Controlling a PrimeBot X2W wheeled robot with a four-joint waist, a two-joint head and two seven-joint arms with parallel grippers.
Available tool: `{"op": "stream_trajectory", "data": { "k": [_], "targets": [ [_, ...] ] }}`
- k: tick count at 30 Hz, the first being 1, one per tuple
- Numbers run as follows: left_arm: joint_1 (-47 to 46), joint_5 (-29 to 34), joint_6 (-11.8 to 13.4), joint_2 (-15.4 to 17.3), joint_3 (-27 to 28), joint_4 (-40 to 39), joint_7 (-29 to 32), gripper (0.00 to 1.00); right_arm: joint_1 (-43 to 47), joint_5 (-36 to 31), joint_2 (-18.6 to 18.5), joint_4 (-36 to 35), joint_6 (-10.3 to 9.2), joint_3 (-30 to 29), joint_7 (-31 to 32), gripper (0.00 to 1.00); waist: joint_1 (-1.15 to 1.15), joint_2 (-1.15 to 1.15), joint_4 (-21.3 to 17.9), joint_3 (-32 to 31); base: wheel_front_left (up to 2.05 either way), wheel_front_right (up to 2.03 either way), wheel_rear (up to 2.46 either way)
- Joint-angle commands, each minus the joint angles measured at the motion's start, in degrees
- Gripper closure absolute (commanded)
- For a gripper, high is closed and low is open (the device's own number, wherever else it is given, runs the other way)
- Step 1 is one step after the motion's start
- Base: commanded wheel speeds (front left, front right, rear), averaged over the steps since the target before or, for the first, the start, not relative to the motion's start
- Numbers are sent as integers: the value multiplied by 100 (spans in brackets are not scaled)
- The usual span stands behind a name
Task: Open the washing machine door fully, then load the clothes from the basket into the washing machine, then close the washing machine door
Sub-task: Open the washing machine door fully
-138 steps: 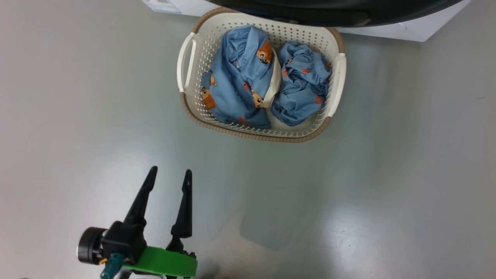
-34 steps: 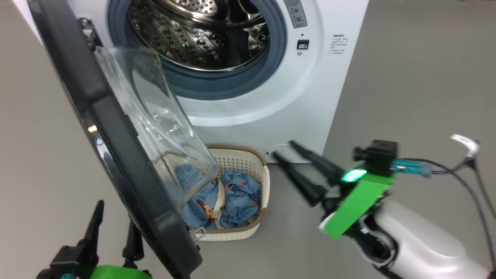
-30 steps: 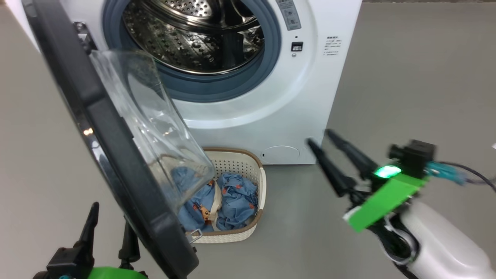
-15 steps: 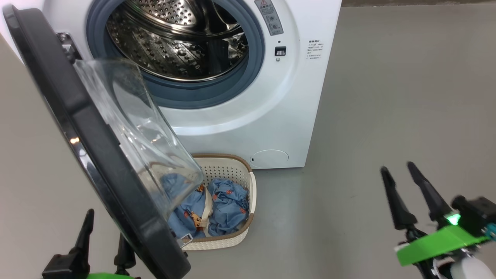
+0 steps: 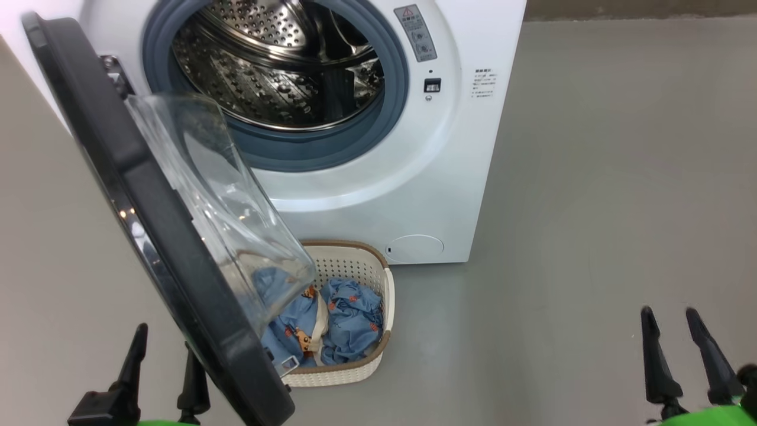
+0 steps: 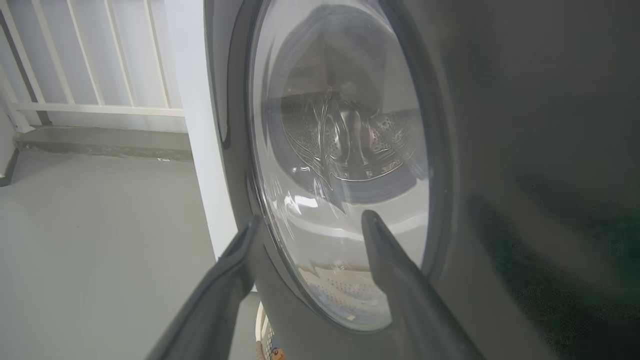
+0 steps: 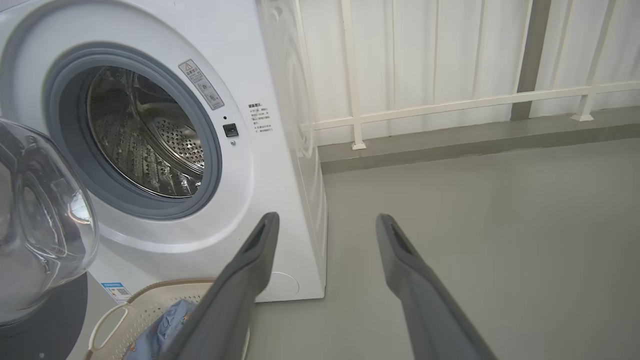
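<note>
Below the door (image 5: 157, 248), clothes (image 5: 349, 319) are looking soft and light, probably wanting a pinch on a raised fold; both jaws are gaping.

A smooth grey floor (image 5: 591, 207) spreads across the room, faintly shiny, with soft shadows lying on it. Along the far side runs a low grey step (image 7: 450, 142), raised slightly above the floor. A white railing (image 7: 450, 103) with thin upright bars stands on that step, its small feet resting on it. Behind the railing is a pale ribbed wall (image 7: 430, 50), and at the far right a darker grey post (image 7: 531, 50) rises against it.
</note>
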Motion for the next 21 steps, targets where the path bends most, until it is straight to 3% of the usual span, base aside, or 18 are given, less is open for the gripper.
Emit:
{"op": "stream_trajectory", "data": {
  "k": [1,11,21],
  "targets": [
    [-49,-47,35,72,200,-138,-37,0,55,-113,13,-190,9,-5,-69,0,0,0,17,-26,0,0,0],
    [17,-58,-30,72,267,-82,-37,0,252,-861,161,-3,9,-143,-69,0,0,0,3,-108,0,0,0],
    [25,-96,-36,72,269,-49,-37,1,271,-924,228,-10,9,-214,-69,0,0,0,49,-113,0,0,0]
  ]
}}
